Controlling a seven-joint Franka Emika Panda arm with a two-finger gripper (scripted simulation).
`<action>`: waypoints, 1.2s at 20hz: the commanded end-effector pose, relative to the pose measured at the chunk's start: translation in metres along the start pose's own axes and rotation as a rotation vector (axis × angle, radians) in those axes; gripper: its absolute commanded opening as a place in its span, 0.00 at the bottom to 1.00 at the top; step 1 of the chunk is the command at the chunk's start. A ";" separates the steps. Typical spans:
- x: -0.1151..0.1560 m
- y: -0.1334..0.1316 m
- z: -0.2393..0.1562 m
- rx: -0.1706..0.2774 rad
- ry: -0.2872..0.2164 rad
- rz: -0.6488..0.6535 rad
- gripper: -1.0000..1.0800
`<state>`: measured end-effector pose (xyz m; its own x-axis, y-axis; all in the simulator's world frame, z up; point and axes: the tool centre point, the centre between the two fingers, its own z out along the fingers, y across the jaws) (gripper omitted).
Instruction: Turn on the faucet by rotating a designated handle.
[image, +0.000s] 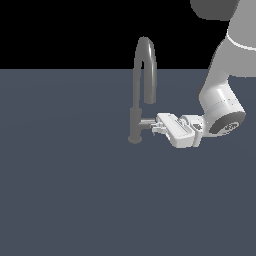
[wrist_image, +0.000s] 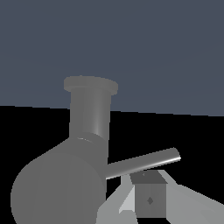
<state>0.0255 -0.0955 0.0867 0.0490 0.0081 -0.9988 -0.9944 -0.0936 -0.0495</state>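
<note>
The faucet stands upright on the flat grey floor, near the middle of the exterior view, its arched spout rising high above a straight cylindrical body and a small round base. The handle is a thin, short lever that juts sideways from the body toward the exterior view's right, roughly level and well below the arch. The gripper lies horizontally at the lever's free end, and its fingers seem to reach along or around the tip; in the wrist view the handle runs just past one dark fingertip, very close but I cannot tell whether they touch. Whether the fingers are spread or pressed onto the lever cannot be told from either view. As for handling, the faucet looks like rigid metal fixed at its base, so it should not tip or slide; only the lever should give, swinging about the body's axis. The lever is stiff, smooth and narrow, so a fingertip could slip off it if pushed at an angle. The best place to act is likely near the outer end, where leverage is greatest, with a finger flat against its side or both fingers straddling it, pushing sideways in an arc rather than pulling on the spout.
</note>
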 end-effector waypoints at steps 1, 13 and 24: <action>0.025 0.004 0.000 0.011 0.004 0.029 0.00; 0.022 -0.012 -0.003 0.004 -0.001 0.001 0.00; 0.052 -0.020 -0.002 0.011 0.002 0.030 0.00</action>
<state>0.0361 -0.1006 0.0646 0.0354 -0.0413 -0.9985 -0.9803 -0.1959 -0.0266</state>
